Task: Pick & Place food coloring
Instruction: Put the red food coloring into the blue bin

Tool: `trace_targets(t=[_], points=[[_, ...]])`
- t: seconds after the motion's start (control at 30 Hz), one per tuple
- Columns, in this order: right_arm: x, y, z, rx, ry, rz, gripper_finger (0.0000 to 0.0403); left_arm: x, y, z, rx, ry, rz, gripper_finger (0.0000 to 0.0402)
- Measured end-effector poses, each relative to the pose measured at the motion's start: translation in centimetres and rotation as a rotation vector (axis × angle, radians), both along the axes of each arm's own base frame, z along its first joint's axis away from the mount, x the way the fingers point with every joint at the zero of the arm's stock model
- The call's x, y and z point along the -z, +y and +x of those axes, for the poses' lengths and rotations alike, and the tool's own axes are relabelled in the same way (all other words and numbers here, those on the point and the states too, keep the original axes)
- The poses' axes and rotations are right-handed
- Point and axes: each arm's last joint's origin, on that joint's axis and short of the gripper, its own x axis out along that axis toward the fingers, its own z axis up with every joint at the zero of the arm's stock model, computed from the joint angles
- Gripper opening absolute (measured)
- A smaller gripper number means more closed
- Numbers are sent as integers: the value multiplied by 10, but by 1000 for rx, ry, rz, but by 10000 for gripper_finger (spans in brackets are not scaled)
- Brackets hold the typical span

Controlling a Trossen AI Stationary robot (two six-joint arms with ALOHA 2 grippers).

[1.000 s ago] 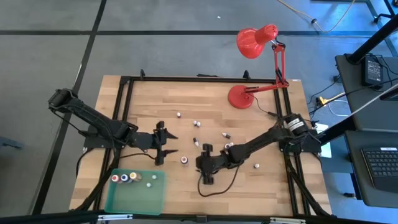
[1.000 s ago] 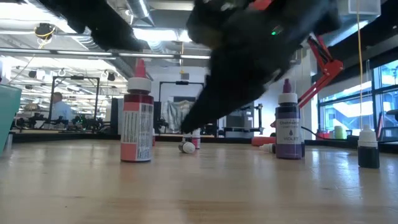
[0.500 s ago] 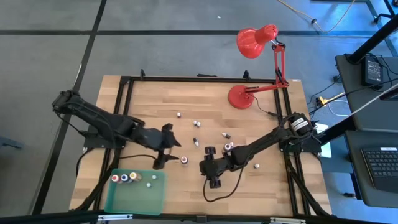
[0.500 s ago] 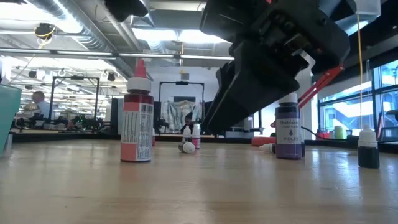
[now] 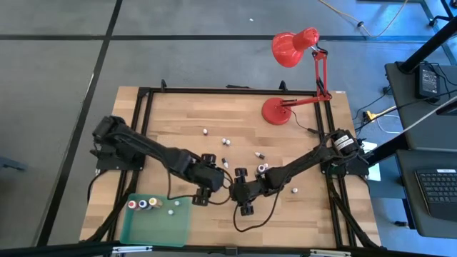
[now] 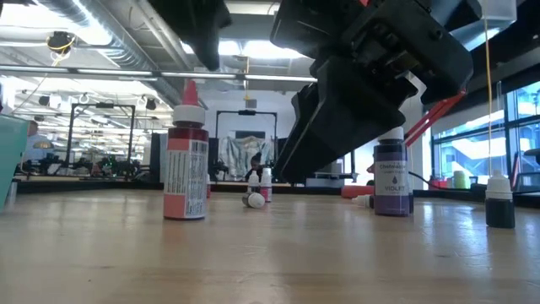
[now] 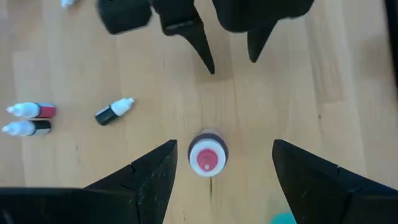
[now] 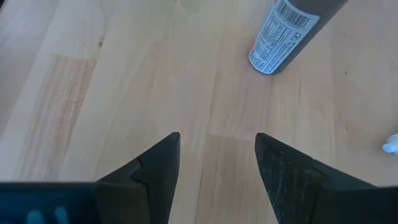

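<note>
A red food coloring bottle (image 7: 208, 158) with a white-rimmed cap stands upright on the wooden table (image 5: 171, 114); the low view shows it at left (image 6: 187, 169). My left gripper (image 7: 224, 144) hangs open above it, pointing steeply down, one finger on each side of the bottle and clear of it. My right gripper (image 8: 217, 135) is open just to the right (image 5: 243, 194), low over bare wood, its fingertips facing the bottle (image 8: 289, 28). More food coloring bottles lie scattered farther back (image 5: 225, 141).
A green tray (image 5: 164, 228) near the front left holds several small bottles. A violet bottle (image 6: 390, 177) and a dark one (image 6: 499, 203) stand on the right in the low view. Three bottles lie loose beside the left gripper (image 7: 115, 111). A red desk lamp (image 5: 293, 78) stands at the back right.
My left gripper has swung toward the table's right, tipping from nearly level to pointing steeply down, and now hangs over the red bottle. Its fingers have stayed open. The bottle has kept its place.
</note>
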Motion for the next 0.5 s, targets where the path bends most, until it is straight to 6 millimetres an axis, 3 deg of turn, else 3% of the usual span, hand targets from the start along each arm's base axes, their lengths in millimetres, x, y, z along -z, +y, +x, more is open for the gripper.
trace_targets(t=[0.5], points=[[0,0,0,2,-5,4,210,43,5,17,-62,161,41,256]])
